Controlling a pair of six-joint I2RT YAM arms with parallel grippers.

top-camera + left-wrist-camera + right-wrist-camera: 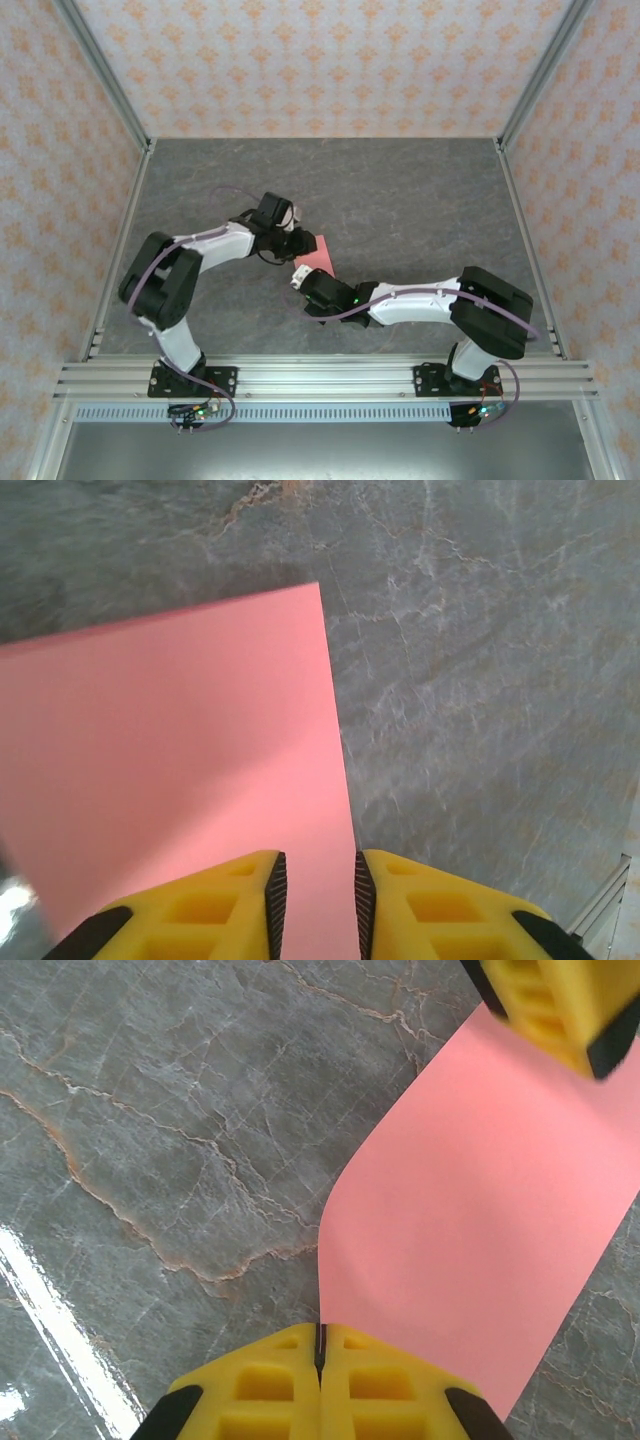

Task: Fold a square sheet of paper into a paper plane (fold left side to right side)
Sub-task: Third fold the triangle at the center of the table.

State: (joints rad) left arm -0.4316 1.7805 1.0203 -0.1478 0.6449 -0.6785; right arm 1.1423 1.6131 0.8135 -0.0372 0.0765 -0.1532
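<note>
One square sheet of paper (pixel 322 252), plain pink-red and smooth, bowed in a soft curve above the middle of the grey table (pixel 420 200), between the two grippers. Right gripper (pixel 320 1340) clamped tight on one edge. Left gripper (pixel 315 880) over the opposite corner, jaws a little apart, pink visible through the gap.

The square sheet of paper (pixel 180 760) is showing plain pink-red, and the table (pixel 480 680) veined grey marble. At twelve o'clock the wall (pixel 320 60) is showing a peach floral print.
</note>
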